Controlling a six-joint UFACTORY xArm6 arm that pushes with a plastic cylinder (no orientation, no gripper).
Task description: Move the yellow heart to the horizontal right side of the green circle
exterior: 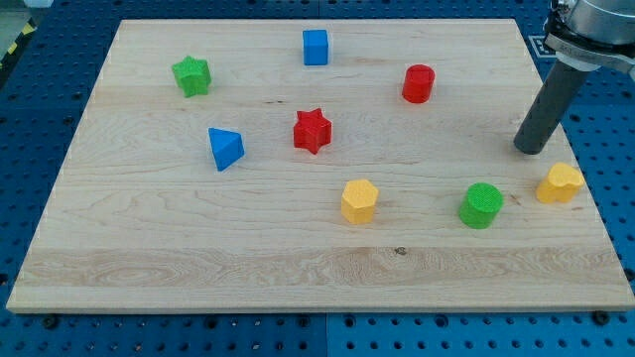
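The yellow heart lies near the board's right edge, low in the view. The green circle lies to its left and slightly lower, a short gap apart. My tip rests on the board just above and left of the yellow heart, above and right of the green circle, touching neither.
A yellow hexagon lies left of the green circle. A red star and a blue triangle sit mid-board. A red cylinder, a blue cube and a green star lie toward the top. The wooden board ends close right of the heart.
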